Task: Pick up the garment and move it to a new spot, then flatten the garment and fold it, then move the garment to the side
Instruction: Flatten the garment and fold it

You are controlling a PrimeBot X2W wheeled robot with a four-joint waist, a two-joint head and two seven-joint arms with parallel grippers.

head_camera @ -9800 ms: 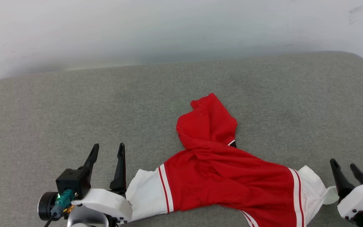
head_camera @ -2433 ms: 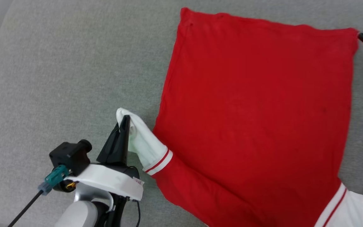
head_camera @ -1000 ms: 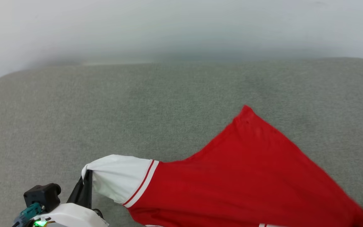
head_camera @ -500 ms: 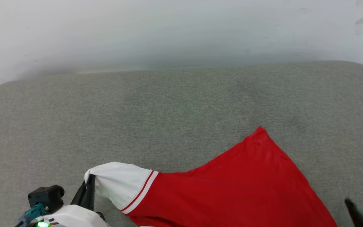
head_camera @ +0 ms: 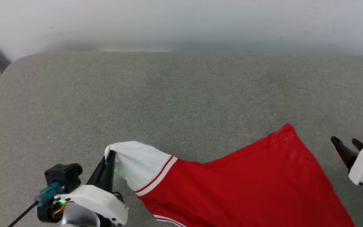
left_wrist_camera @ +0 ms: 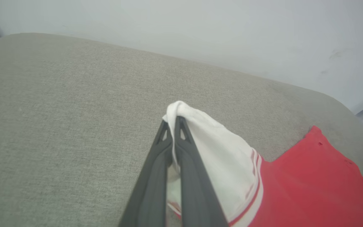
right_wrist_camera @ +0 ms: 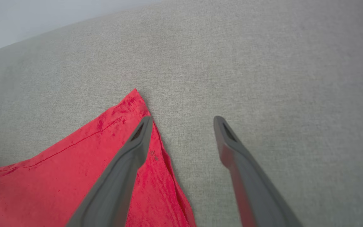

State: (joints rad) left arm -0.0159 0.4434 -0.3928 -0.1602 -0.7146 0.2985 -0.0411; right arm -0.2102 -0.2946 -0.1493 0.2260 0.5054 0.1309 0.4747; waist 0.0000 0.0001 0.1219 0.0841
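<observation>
- Red jersey shirt (head_camera: 247,183) of smooth knit with short white sleeves: lying plain red side up on the grey woven cushion surface (head_camera: 169,94), spreading over the near right of the head view and running off its bottom edge.
- Red hem corner (right_wrist_camera: 132,101): pointing away towards the far side and resting flat on the cushion, a stitched hem line showing along its edge.
- White short sleeve (head_camera: 137,162), trimmed with one thin red stripe and one white stripe at the seam: standing raised off the cushion, its tip being pinched between the closed fingers of the left gripper (left_wrist_camera: 174,121) and draping over them.
- Second striped trim (head_camera: 165,219): peeping out under the red body at the near edge.
</observation>
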